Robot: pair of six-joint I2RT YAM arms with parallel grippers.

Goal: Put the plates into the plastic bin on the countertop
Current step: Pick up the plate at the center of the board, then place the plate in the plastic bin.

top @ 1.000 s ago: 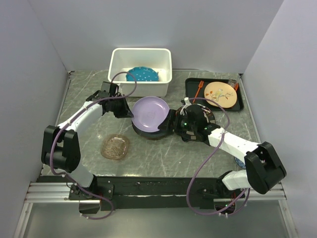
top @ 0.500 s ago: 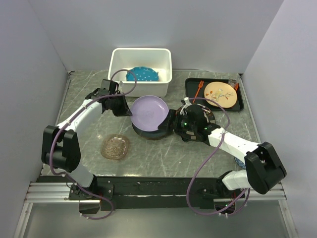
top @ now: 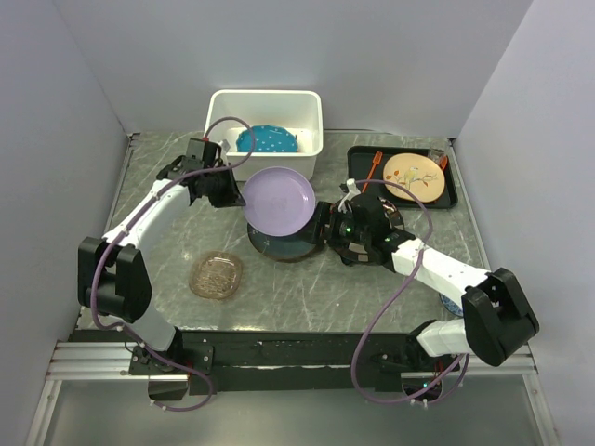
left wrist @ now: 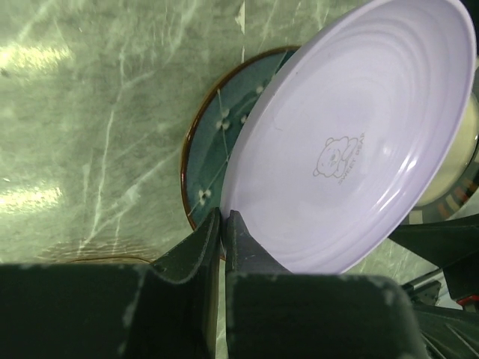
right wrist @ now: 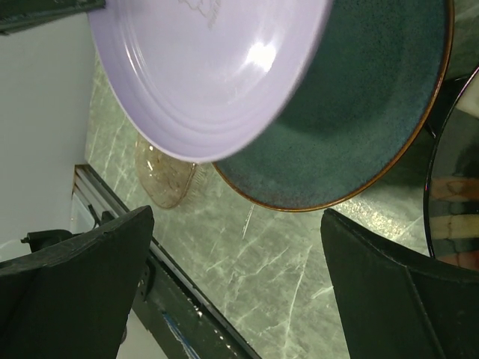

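My left gripper is shut on the rim of the lavender plate and holds it tilted above the dark teal plate. The lavender plate also shows in the right wrist view. My right gripper is open and empty beside the dark teal plate. The white plastic bin stands at the back with a teal dotted plate in it. An amber glass plate lies at the front left.
A flat black tray at the back right holds a tan round plate and orange utensils. A dark-rimmed plate lies under my right wrist. Grey walls close in both sides.
My left gripper has lifted the lavender plate up and back toward the bin. My right arm has stayed about where it was.
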